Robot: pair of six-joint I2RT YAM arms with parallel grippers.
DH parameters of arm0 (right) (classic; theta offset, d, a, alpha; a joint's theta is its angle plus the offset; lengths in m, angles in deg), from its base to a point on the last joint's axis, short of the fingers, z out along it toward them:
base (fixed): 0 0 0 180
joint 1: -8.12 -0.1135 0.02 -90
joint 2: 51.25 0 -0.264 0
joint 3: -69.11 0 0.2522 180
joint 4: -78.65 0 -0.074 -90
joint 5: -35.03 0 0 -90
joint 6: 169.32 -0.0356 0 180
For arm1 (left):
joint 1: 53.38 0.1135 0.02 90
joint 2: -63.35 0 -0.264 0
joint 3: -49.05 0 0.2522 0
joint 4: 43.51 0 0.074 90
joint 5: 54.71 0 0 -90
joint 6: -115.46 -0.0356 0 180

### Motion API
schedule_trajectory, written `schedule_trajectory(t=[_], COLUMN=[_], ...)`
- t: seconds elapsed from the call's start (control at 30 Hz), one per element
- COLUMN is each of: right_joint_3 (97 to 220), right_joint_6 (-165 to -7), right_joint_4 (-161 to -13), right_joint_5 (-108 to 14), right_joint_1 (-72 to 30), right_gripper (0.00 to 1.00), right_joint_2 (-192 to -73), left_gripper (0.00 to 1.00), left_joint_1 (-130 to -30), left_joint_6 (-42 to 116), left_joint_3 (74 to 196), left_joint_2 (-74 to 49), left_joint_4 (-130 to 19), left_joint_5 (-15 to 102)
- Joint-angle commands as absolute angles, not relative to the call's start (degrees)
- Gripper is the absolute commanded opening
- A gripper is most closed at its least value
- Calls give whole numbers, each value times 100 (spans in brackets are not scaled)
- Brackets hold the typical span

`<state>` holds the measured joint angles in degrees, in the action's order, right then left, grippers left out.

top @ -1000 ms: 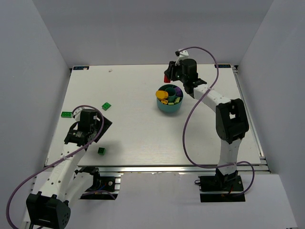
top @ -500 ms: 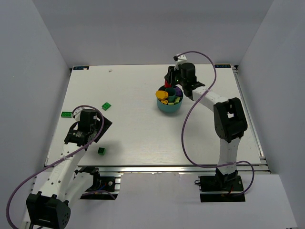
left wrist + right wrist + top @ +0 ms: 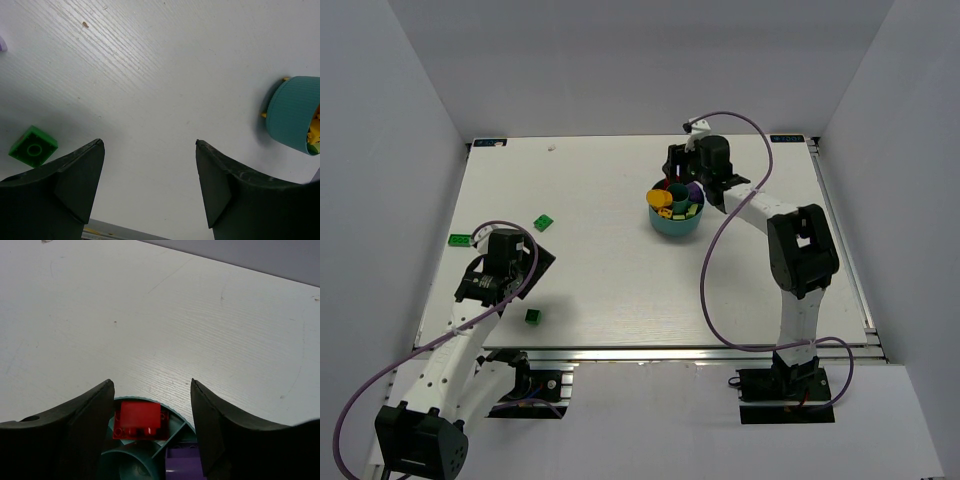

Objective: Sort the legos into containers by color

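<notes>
The teal dish (image 3: 675, 228) stands on the white bench (image 3: 600, 180), just toward 1 o'clock from the bench's middle in the top view. The right hand (image 3: 676, 172) hangs over the dish's rim at 12 o'clock, fingers pointing only slightly down. Its wrist view shows that hand (image 3: 151, 385) well open and gripping nothing. A red brick (image 3: 137, 420) lies between the two fingers in a wedge compartment at the rim, close against the left finger and clear of the right one. In the next wedge, toward 4 o'clock from the red one, lies a purple brick (image 3: 182, 462), parted from it by a teal wall. From above, yellow-orange bricks (image 3: 662, 200) fill the dish's 9 o'clock side. The left hand (image 3: 535, 258) sits low over the bench at about 8 o'clock, well apart from the dish. Its own view shows that hand (image 3: 149, 145) spread wide and empty, with only bare bench between the fingers. Three green pieces lie around it, none touched: a lime green brick (image 3: 545, 222) near it at 12 o'clock, a flat green brick (image 3: 460, 239) at 10 o'clock, and a dark green brick (image 3: 533, 316) at 6 o'clock.
</notes>
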<state>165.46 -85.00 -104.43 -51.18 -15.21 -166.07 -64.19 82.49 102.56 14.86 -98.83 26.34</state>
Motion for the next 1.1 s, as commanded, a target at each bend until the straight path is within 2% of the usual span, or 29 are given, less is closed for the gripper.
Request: schedule_trajectory(t=[0.0,0.1,0.13,0.17,0.27,0.3,0.33,0.37,0.4,0.43,0.5,0.53,0.57,0.6,0.63,0.67,0.73,0.77,0.8,0.83,0.9,0.97,1.07], right_joint_3=[16558,16698,16777,16804,16961,16980,16980,17023,17102,17181,17585,17708,17744,17744,17762,17797,17771,17727,17692,17657,17700,17832,17903], right_joint_6=[-8477,-8504,-8451,-8355,-7577,-7381,-7205,-6820,-6694,-6667,-6379,-6203,-6114,-5895,-5737,-5335,-4989,-4936,-4909,-4979,-4944,-4760,-4584], right_joint_4=[-10754,-10641,-10623,-10588,-10456,-10386,-10342,-10254,-9975,-9859,-9404,-8792,-8551,-8383,-7946,-7698,-7259,-7256,-7282,-7326,-7292,-7117,-7063], right_joint_5=[-5023,-4882,-4829,-4759,-4399,-3937,-3541,-3006,-1713,-1222,-221,29,214,494,523,471,392,331,304,313,269,269,251], right_joint_1=[-1482,-1420,-1368,-1350,-1262,-1166,-1096,-1008,-789,-718,-682,-708,-734,-813,-883,-1014,-1121,-1147,-1165,-1165,-1165,-1174,-1165], right_gripper=[68,80,87,89,89,89,89,89,85,80,65,45,38,33,34,45,65,69,74,79,80,78,67], right_joint_2=[-16401,-16296,-16261,-16173,-15945,-15874,-15717,-15663,-15619,-15584,-15610,-15628,-15610,-15593,-15575,-15566,-15531,-15505,-15496,-15496,-15557,-15680,-15803], left_gripper=[83,83,83,82,66,60,42,31,22,7,0,0,0,6,18,43,68,76,88,92,98,98,98], left_joint_1=[-6384,-6384,-6384,-6384,-6393,-6376,-6384,-6384,-6384,-6376,-6341,-6306,-6218,-6157,-5964,-5832,-5412,-5252,-5033,-4787,-4584,-4285,-3995], left_joint_6=[8259,8285,8294,8311,8416,8452,8495,8618,8697,8794,9154,9277,9530,9663,9804,9979,10069,10087,10087,10087,10122,10175,10262], left_joint_3=[10262,10333,10394,10429,10570,10605,10666,10693,10711,10746,10781,10764,10746,10720,10694,10667,10684,10702,10789,10833,11000,11132,11308], left_joint_2=[1554,1545,1536,1528,1528,1528,1519,1510,1501,1493,1484,1492,1484,1475,1449,1361,1238,1159,1080,923,755,413,-35], left_joint_4=[-9893,-9963,-10016,-10043,-10183,-10218,-10323,-10385,-10455,-10630,-10859,-11017,-11097,-11184,-11359,-11466,-11501,-11510,-11502,-11423,-11379,-11431,-11572], left_joint_5=[2607,2545,2519,2501,2440,2448,2457,2457,2448,2440,2343,2325,2299,2282,2290,2325,2395,2448,2483,2553,2571,2615,2615])
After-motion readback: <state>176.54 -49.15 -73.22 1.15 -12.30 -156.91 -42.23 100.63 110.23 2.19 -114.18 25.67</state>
